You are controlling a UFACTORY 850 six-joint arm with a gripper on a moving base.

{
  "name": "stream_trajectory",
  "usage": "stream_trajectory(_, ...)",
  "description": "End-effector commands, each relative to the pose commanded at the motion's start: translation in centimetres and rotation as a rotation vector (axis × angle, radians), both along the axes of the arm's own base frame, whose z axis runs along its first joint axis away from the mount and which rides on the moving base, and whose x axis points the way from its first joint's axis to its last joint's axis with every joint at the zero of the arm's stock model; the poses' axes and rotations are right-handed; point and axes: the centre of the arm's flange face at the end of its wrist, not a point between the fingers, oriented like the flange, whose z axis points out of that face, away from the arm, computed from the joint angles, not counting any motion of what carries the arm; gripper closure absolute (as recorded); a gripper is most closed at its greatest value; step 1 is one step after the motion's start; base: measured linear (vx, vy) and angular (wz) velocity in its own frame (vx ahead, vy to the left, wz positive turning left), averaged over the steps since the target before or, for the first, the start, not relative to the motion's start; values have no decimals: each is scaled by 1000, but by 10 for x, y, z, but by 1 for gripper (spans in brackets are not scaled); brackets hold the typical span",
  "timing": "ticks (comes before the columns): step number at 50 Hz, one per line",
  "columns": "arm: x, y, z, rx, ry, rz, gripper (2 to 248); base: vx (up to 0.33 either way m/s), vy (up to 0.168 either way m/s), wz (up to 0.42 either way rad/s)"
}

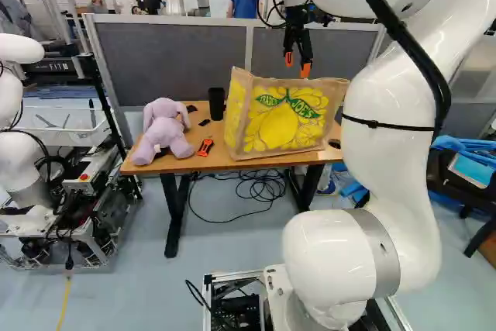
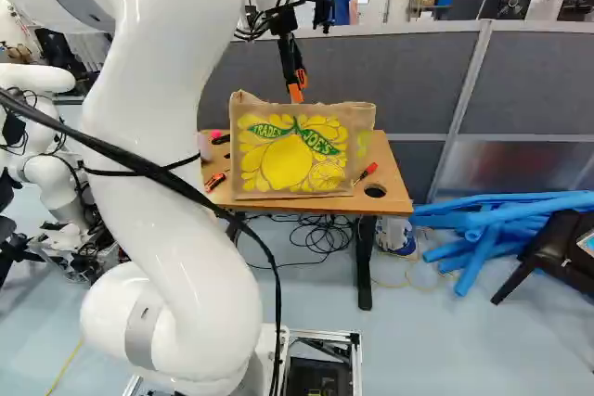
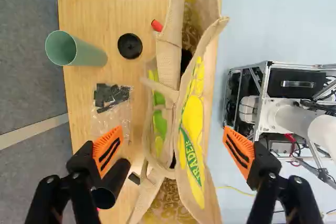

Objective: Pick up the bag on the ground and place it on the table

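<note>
In the left base view my gripper hangs above the yellow-printed tan bag, with air between its fingertips and the bag's top. The bag stands upright on the wooden table; none of it is on the floor. Looking down in the wrist view, the gripper is open wide, its orange pads on either side of the bag and not touching it. The bag's mouth is partly open, with its handles folded over the top. What it may hold inside is hidden.
A purple plush toy and a black cup stand left of the bag. Behind it are a green cup and small black parts. A grey partition rises behind the table. Another robot stands at the left.
</note>
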Motion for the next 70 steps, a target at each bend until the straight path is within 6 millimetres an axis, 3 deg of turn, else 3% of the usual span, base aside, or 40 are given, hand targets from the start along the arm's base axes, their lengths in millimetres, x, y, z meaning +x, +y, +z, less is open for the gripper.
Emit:
stream_trajectory(37,0,0,0,0,0,0,3,-15,-2,-2)
stream_trajectory(70,0,0,0,0,0,0,3,-121,-3,3)
